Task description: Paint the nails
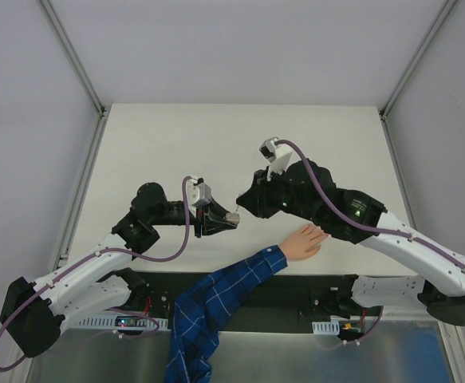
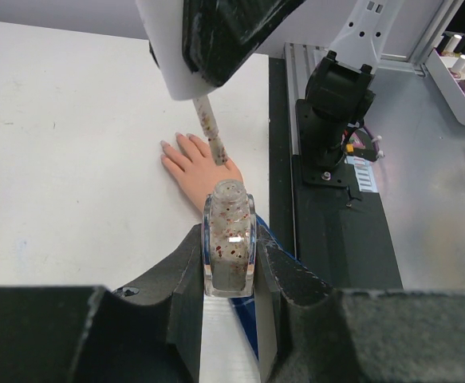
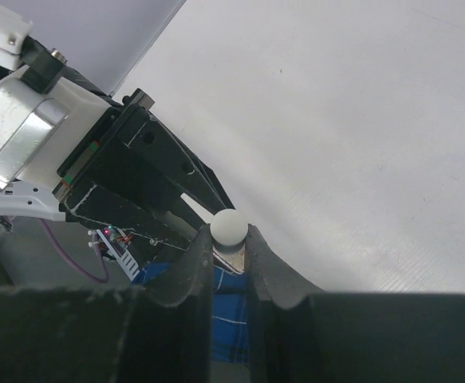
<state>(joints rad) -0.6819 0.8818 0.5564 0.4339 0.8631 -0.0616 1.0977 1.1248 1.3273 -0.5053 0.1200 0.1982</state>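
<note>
1. The step in hand looks like loading the brush: the left hand is clamping an open glitter polish bottle upright between its fingers, and the right hand is gripping the white cap of the brush, whose stem is hanging just above the bottle's neck.

2. In the overhead view the two hands are meeting over the middle of the table, left hand and right hand almost touching.

3. The nails are sitting at the fingertips of the pale palm, which is lying flat on the table near its front edge, a blue plaid sleeve trailing back off it. They are the same tone as the skin and hard to make out.

4. The next move, as I judge it, is calling for the right arm to carry the brush down and across to those fingertips, then touching lightly.

5. The right arm's own forearm is passing close beside the palm in the overhead view, so clearance is looking tight.

6. A rack of more polish bottles is standing well apart at the right, beyond the arm base.
</note>
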